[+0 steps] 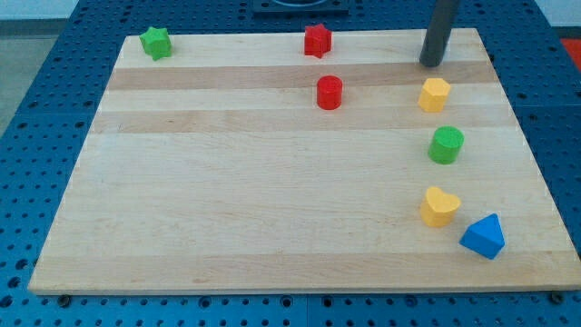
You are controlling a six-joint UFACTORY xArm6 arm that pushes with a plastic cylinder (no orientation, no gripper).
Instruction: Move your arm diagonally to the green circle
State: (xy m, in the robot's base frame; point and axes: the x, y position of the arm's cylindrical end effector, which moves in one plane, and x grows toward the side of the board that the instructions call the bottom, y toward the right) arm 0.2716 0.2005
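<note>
Green circle (446,145) sits near the counter's (272,209) right edge, well below my tip (432,64), a bare rod touching no block. Just below the tip lies the yellow hexagon (435,94), between tip and circle. Farther out: red cylinder (329,93), red star (317,40), yellow heart (439,206), blue triangle (483,237), green star (156,43).

two green blocks (156,42) (446,145), two red blocks (317,40) (329,93), two yellow blocks (435,94) (439,206), one blue block (483,237)
</note>
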